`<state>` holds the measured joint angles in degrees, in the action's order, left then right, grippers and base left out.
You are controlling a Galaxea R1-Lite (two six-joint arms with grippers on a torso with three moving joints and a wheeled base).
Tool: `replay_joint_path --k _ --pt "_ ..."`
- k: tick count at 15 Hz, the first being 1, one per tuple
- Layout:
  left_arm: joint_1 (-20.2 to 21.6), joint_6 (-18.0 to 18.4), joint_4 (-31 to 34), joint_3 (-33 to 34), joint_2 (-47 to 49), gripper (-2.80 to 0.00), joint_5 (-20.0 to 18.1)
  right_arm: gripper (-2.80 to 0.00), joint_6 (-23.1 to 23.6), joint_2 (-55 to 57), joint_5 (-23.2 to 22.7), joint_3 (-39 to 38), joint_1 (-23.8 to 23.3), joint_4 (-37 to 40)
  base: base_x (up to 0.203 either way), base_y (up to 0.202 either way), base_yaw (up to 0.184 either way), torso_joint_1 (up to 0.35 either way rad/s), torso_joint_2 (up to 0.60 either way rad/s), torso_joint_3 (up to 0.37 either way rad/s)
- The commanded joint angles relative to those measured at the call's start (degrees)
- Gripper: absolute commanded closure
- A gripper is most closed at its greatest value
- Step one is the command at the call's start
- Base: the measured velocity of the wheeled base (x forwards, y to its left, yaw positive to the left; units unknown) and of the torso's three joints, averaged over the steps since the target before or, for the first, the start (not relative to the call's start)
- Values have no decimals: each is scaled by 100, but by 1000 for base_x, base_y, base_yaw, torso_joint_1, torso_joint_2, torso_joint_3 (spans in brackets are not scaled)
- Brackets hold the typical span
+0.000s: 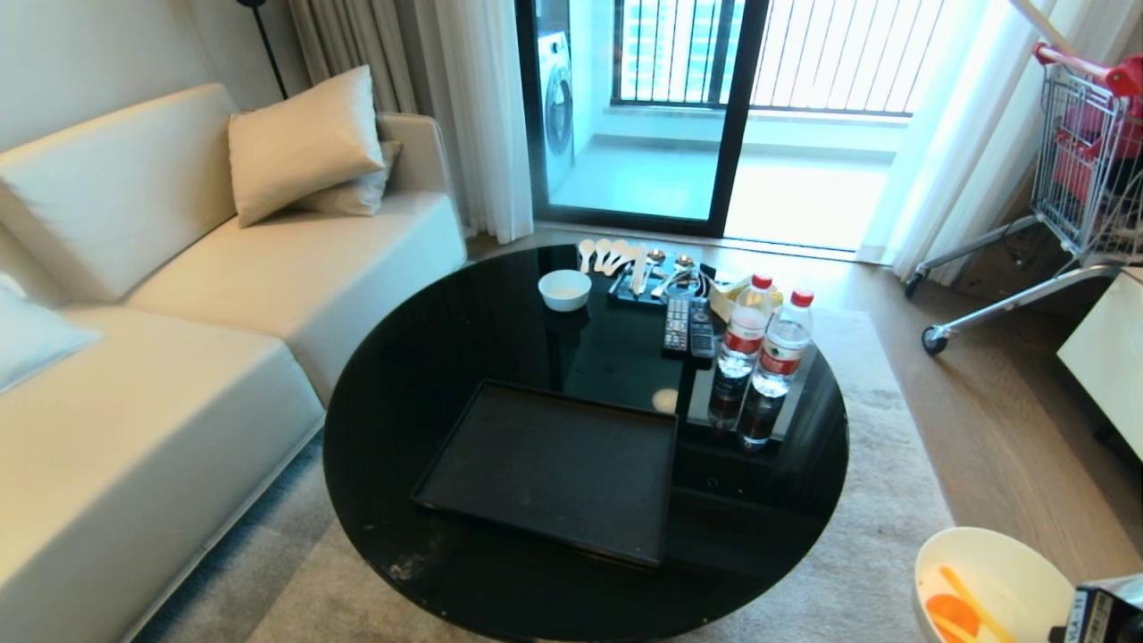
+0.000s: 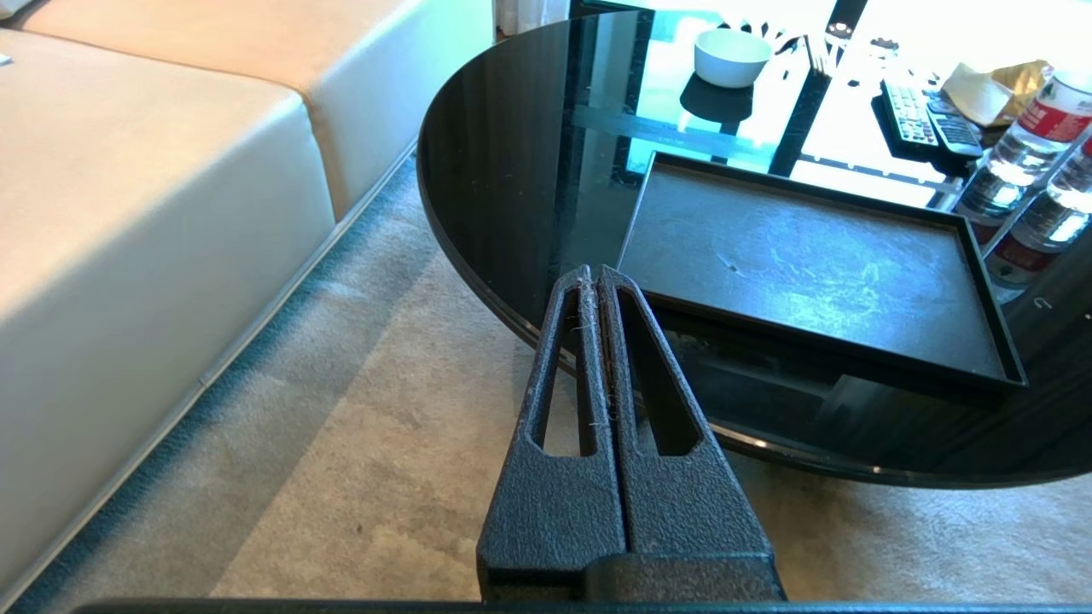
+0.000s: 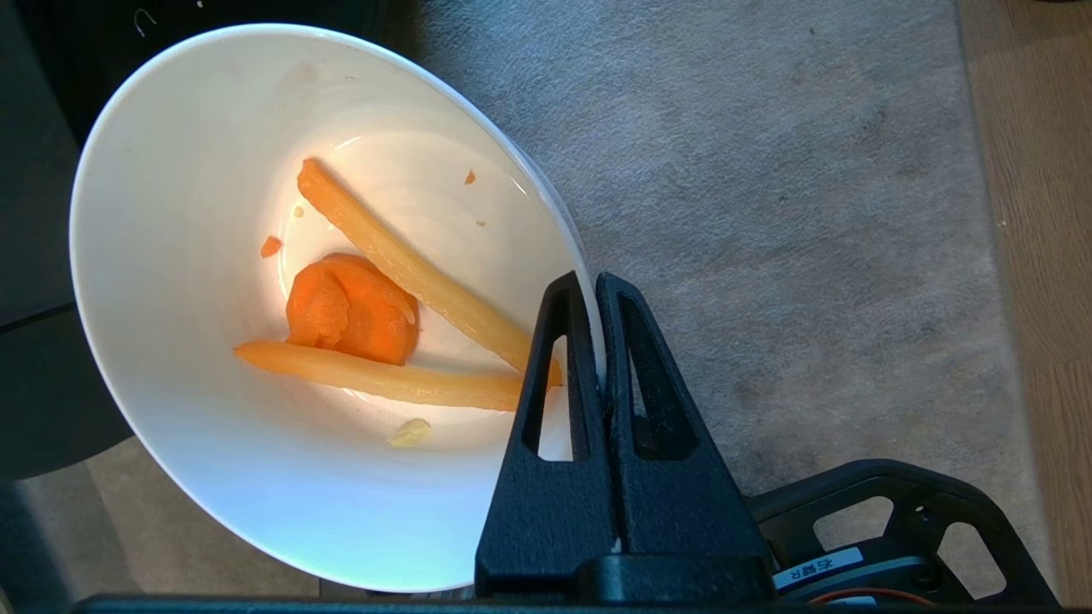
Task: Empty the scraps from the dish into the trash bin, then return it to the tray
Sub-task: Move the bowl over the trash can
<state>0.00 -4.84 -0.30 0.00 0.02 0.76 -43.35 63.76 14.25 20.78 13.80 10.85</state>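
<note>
One dish (image 3: 213, 426), glossy white and deep, at the head view's lower right, cut off by the frame edge, off the round black glass table (image 1: 429, 357); the right gripper (image 3: 595, 286) is clamped on its rim. Scraps (image 3: 350, 311): one orange carrot slice, two pale-yellow sticks, several crumbs. One matte black tray (image 1: 554, 464), two water bottles (image 1: 768, 344); left gripper (image 2: 595, 275) pressed closed, holding nothing; trash bin unseen.

Strong daylight pours in through the balcony door (image 1: 714, 116), washing out the floor beyond it. The glossy black table (image 2: 512, 170) mirrors that glare in the left wrist view. All three pictures stay sharp.
</note>
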Motion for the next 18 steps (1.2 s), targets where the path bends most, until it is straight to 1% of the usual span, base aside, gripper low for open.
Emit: replay_joint_path --k 1,7,18 --pt "0 1 -5 0 -2 0 3 0 -16 40 8 13 19 -4 0 0 0 0 0 0" --pt "0 -8 -5 0 -2 0 3 0 -33 82 -1 128 44 -1 -14 0 0 2 0 0" --pt "0 -8 -5 0 -2 0 3 0 -24 120 8 136 198 -4 -184 0 0 2 2 2"
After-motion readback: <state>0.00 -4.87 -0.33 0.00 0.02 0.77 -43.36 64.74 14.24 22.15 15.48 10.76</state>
